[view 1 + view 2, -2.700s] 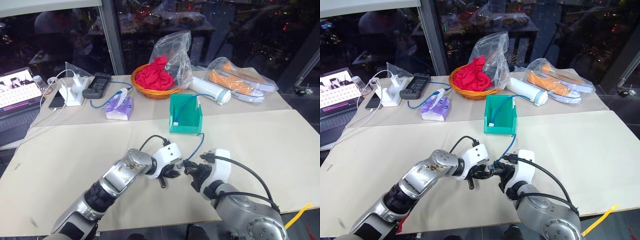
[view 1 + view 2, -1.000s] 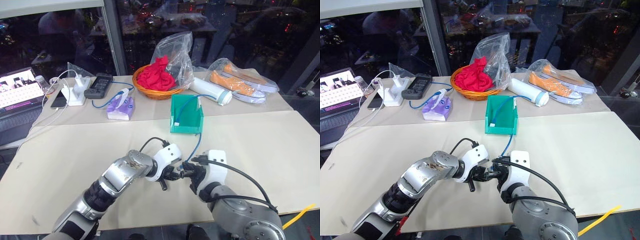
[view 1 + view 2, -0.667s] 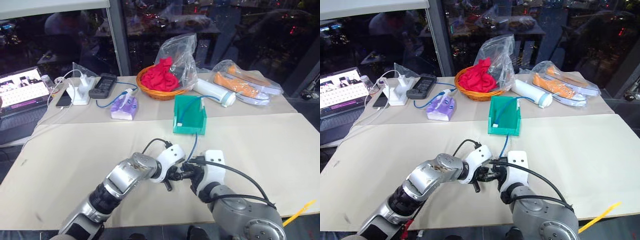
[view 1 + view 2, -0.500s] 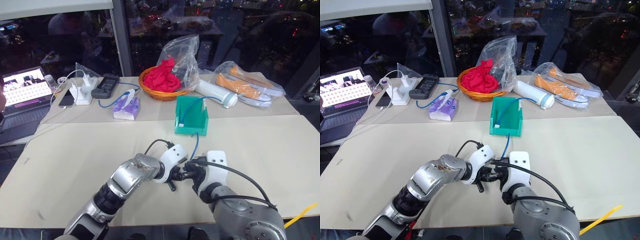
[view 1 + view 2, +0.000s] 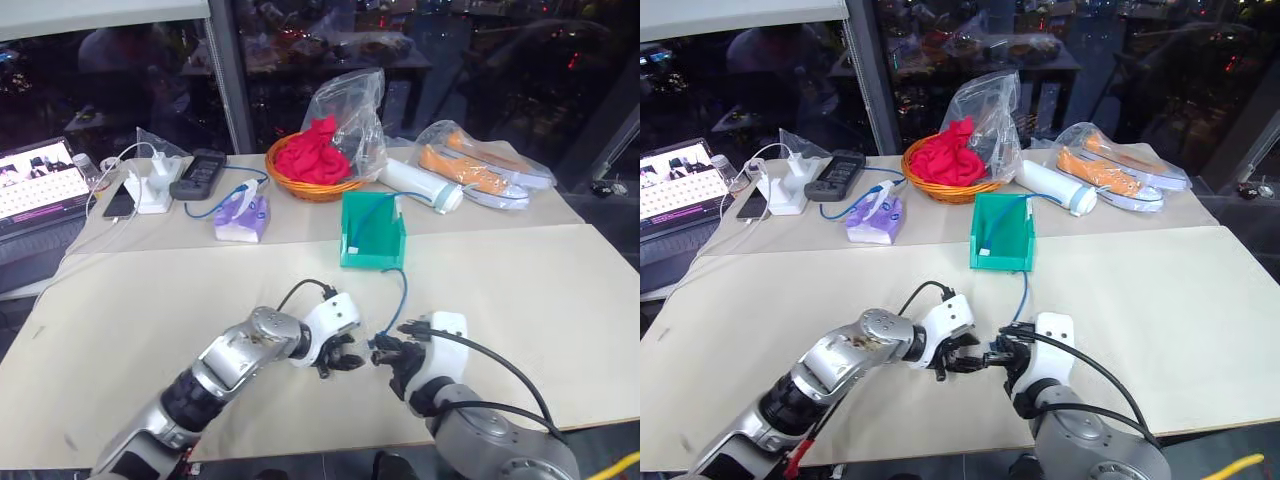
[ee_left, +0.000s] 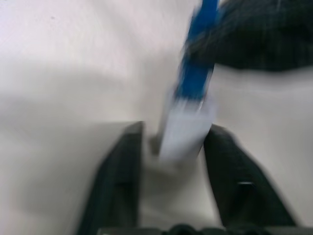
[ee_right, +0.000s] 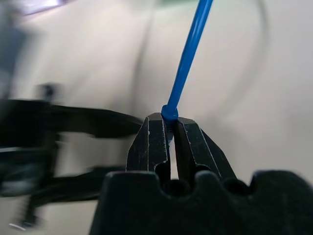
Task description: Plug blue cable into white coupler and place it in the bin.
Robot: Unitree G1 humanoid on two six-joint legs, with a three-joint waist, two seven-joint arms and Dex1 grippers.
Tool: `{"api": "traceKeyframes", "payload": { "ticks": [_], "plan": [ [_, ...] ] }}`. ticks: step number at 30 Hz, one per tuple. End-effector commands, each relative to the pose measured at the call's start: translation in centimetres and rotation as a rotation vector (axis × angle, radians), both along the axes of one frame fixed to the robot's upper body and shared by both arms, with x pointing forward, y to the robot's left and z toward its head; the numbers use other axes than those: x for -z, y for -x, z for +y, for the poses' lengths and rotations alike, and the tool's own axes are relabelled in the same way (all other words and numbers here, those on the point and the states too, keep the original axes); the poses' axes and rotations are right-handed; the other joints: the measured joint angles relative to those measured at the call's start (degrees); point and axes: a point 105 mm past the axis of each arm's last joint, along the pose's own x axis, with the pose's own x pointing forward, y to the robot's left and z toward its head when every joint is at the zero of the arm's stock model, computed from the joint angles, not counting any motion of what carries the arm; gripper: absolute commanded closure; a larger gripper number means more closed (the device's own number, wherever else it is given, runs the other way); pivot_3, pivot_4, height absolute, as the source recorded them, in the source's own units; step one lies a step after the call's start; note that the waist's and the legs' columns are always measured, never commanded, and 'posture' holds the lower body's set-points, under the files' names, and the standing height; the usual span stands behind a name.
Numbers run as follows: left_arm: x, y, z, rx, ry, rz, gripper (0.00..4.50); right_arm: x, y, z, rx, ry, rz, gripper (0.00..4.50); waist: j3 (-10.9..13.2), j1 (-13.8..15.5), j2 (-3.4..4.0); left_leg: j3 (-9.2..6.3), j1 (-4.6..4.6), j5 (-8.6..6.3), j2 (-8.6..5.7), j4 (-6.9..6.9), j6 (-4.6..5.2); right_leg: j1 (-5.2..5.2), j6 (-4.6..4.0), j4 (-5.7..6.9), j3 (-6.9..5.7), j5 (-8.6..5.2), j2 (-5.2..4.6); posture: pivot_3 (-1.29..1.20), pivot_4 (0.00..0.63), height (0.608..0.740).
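Bright blue cable (image 7: pixel 188 58), seemingly white coupler (image 6: pixel 183 132), teal-green bin (image 5: pixel 372 235)

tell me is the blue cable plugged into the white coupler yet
Plugged in, it seems: the thin blue cable ends inside the small white plastic coupler, which sits between the left gripper's open jaws.

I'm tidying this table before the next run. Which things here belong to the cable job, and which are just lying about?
Belongs to the job:
blue cable
white coupler
green bin
left gripper, right gripper

Just lying about:
orange basket with red cloth
bagged shoes
white tube
purple tissue pack
phone
white charger
laptop
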Motion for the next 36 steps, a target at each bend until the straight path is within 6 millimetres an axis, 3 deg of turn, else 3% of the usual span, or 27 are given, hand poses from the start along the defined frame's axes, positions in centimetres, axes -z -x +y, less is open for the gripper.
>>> {"api": "traceKeyframes", "payload": {
  "ticks": [1,3,6,9,12,15,18,22,24,28,34,36],
  "plan": [
    [-0.3,1.0,1.9,0.151,0.067,0.001,0.61,-2.4,-0.1,-1.9,0.068,-0.042,-0.094,4.5,0.0,-0.2,0.02,0.0,0.0,0.01,0.0,-0.05,-0.02,-0.02,-0.01,0.0,0.0,0.0,0.0,0.0,0.15,0.74],
    [-0.2,0.6,4.0,0.187,0.091,-0.03,0.05,-4.1,-0.5,-3.3,0.098,-0.042,-0.158,4.5,0.0,-0.2,0.04,0.02,-0.01,0.02,-0.01,-0.1,-0.04,-0.05,-0.01,0.0,0.02,0.0,0.0,0.0,0.15,0.74],
    [0.2,-1.1,7.4,0.109,0.137,0.004,0.05,-7.9,-2.7,-4.5,0.056,-0.002,-0.288,4.5,0.2,-0.3,0.04,0.05,-0.02,0.02,-0.02,-0.11,-0.03,-0.06,-0.01,-0.01,0.03,0.0,0.0,0.0,0.15,0.74],
    [-0.2,-2.2,8.7,0.072,0.184,-0.023,0.05,-10.6,-5.0,-5.3,0.01,0.052,-0.347,4.5,0.3,-0.4,0.07,0.07,0.03,-0.14,0.0,-0.11,0.28,-0.02,-0.05,-0.01,0.04,0.02,0.0,0.0,0.15,0.74],
    [-2.7,-4.9,8.8,-0.081,0.323,-0.14,0.05,-12.9,-9.8,-6.0,-0.04,0.167,-0.37,4.5,0.5,-0.4,0.2,0.06,0.06,-0.14,0.01,-0.14,0.29,0.05,-0.08,-0.01,0.02,0.01,0.03,0.0,0.15,0.74],
    [-5.3,-6.7,8.2,-0.217,0.448,-0.223,0.05,-13.3,-13.6,-6.6,-0.068,0.259,-0.367,4.5,0.6,-0.1,0.15,-0.01,-0.23,-0.01,0.0,0.15,0.06,0.06,0.03,-0.05,-0.08,0.21,0.02,0.0,0.15,0.74],
    [-7.1,-7.4,7.6,-0.321,0.537,-0.268,0.05,-13.5,-17.0,-6.3,-0.103,0.291,-0.385,4.5,0.6,-0.8,0.13,0.13,-0.44,0.01,-0.02,0.35,-0.01,-0.09,0.06,-0.11,-0.24,0.22,-0.09,0.0,0.15,0.74],
    [-7.1,-6.8,6.7,-0.346,0.528,-0.289,0.05,-13.4,-19.6,-5.8,-0.154,0.315,-0.398,4.5,0.6,-2.0,0.14,0.29,-0.77,-0.02,-0.23,0.36,-0.07,-0.45,0.29,-0.31,-0.45,0.37,-0.44,0.0,0.15,0.74],
    [-7.2,-6.7,6.6,-0.376,0.547,-0.278,0.0,-13.7,-20.4,-5.4,-0.174,0.313,-0.413,3.58,0.6,-2.2,0.14,0.37,-0.83,-0.09,-0.21,0.36,-0.19,-0.69,0.28,-0.28,-0.61,0.38,-0.46,0.0,0.15,0.74],
    [-6.9,-6.6,6.5,-0.402,0.541,-0.281,0.0,-15.1,-20.9,-5.1,-0.182,0.277,-0.459,2.34,0.6,-2.2,0.14,0.41,-0.9,-0.1,-0.19,0.35,-0.21,-0.89,0.24,-0.2,-0.66,0.4,-0.48,0.0,0.15,0.74],
    [-6.1,-7.0,6.5,-0.405,0.513,-0.277,0.0,-18.6,-19.9,-4.1,-0.196,0.158,-0.544,0.25,0.6,-1.9,0.15,0.38,-0.91,-0.1,-0.19,0.42,-0.22,-0.89,0.13,-0.11,-0.7,0.48,-0.48,0.0,0.15,0.74],
    [-6.2,-7.4,6.3,-0.4,0.507,-0.281,0.0,-19.7,-19.4,-3.7,-0.201,0.171,-0.576,0.05,0.6,-1.9,0.15,0.38,-0.91,-0.09,-0.19,0.43,-0.23,-0.91,0.11,-0.08,-0.7,0.49,-0.46,0.0,0.15,0.74]
  ]
}}
